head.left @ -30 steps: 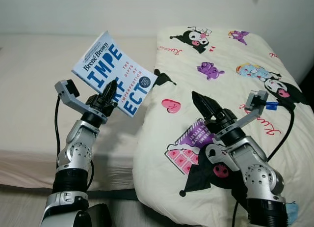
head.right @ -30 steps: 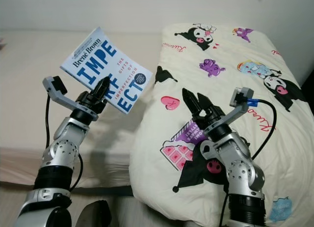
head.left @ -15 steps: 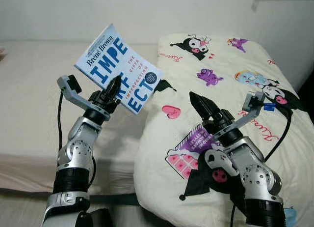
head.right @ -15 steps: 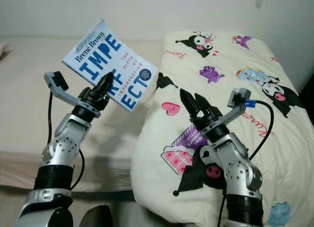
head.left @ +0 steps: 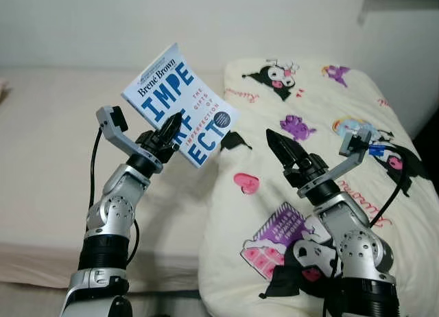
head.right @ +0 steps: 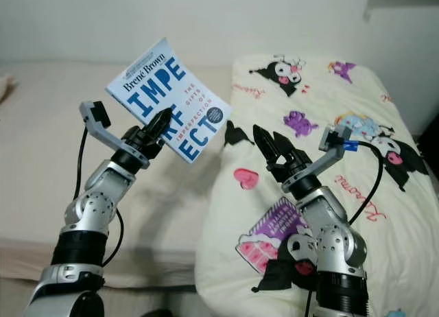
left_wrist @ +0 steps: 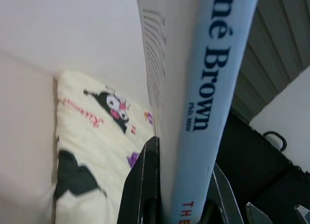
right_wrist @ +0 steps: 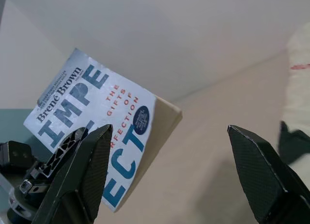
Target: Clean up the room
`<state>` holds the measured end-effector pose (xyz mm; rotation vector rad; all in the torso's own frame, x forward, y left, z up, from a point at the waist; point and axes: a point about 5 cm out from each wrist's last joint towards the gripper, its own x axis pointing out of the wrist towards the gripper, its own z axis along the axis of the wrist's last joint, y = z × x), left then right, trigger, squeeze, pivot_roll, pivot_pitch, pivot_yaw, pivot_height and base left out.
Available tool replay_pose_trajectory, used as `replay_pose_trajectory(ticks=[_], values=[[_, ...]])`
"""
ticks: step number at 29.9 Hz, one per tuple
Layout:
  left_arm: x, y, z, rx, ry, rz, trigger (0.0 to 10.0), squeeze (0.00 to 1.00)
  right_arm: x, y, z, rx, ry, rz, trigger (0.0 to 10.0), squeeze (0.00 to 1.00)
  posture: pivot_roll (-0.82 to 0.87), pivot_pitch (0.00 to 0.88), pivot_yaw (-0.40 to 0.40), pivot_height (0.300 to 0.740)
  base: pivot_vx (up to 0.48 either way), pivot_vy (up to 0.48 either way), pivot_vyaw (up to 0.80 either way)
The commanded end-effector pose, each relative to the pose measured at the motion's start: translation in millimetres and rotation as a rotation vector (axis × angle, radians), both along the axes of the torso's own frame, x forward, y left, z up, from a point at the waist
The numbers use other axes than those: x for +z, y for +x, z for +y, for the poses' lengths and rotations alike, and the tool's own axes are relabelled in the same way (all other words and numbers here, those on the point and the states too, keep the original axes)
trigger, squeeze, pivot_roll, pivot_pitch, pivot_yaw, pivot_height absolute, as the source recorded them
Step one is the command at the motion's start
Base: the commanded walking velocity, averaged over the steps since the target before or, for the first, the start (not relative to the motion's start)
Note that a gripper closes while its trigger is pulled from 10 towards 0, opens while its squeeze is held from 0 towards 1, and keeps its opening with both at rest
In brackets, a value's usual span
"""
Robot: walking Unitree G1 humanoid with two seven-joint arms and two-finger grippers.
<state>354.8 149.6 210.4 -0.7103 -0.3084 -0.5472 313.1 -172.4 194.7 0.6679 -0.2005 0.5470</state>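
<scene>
While the left claw [head.left: 171,128] is clenched on the lower edge of the book [head.left: 182,104], the step in hand looks like carrying this book away to a proper place, as part of cleaning the room. The book stands up from the claw, tilted, with its blue and white cover toward the head camera; in the left wrist view the spine [left_wrist: 213,103] sits between the two black fingers [left_wrist: 145,180]. It is held in the air above the bare mattress [head.left: 48,138], not touching it.

The right claw [head.left: 287,147] is released, its fingers spread wide and holding nothing. It hovers just beside the book, on the side of the printed blanket [head.left: 343,214], and it points toward the book's cover, as the right wrist view shows.

In my judgement the next move needs a place for the book, such as a shelf or desk, which I cannot find in these views. The robot must probably turn or walk, keeping the grip firm, because the book is pinched only at one edge and could swing or slip.
</scene>
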Motion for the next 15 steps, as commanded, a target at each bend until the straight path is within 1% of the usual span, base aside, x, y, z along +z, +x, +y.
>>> replay_pose_trajectory(ticks=[1,5,7,10,12,15], values=[[13.0,-2.2,5.0,0.006,-0.014,-0.069,10.0,0.00,-2.3,-1.8,1.5,0.018,0.019,0.006,10.0,0.00,-0.07,0.122,0.035,0.663,0.000,0.000,0.00],[10.9,-2.9,3.9,-0.006,-0.024,-0.068,10.0,0.00,-2.7,-1.8,2.5,0.025,0.023,0.011,10.0,0.00,-0.08,0.120,0.032,0.678,0.000,0.000,0.00],[10.9,-2.9,3.9,-0.006,-0.024,-0.068,10.0,0.00,-2.7,-1.8,2.5,0.025,0.023,0.011,10.0,0.00,-0.08,0.120,0.032,0.678,0.000,0.000,0.00],[8.7,-3.8,2.2,-0.016,-0.028,-0.064,10.0,0.00,-2.1,-2.1,2.7,0.031,0.024,0.011,10.0,0.00,-0.08,0.117,0.031,0.688,0.000,0.000,0.00],[6.4,-6.0,-1.8,-0.037,-0.035,-0.062,10.0,0.00,-2.5,-3.2,3.3,0.045,0.017,0.017,10.0,0.00,-0.08,0.110,0.026,0.703,0.000,0.000,0.00],[6.1,-6.5,-2.9,-0.044,-0.038,-0.063,10.0,0.00,-2.8,-3.3,3.5,0.047,0.015,0.020,10.0,0.00,-0.08,0.110,0.026,0.708,0.000,0.000,0.00]])
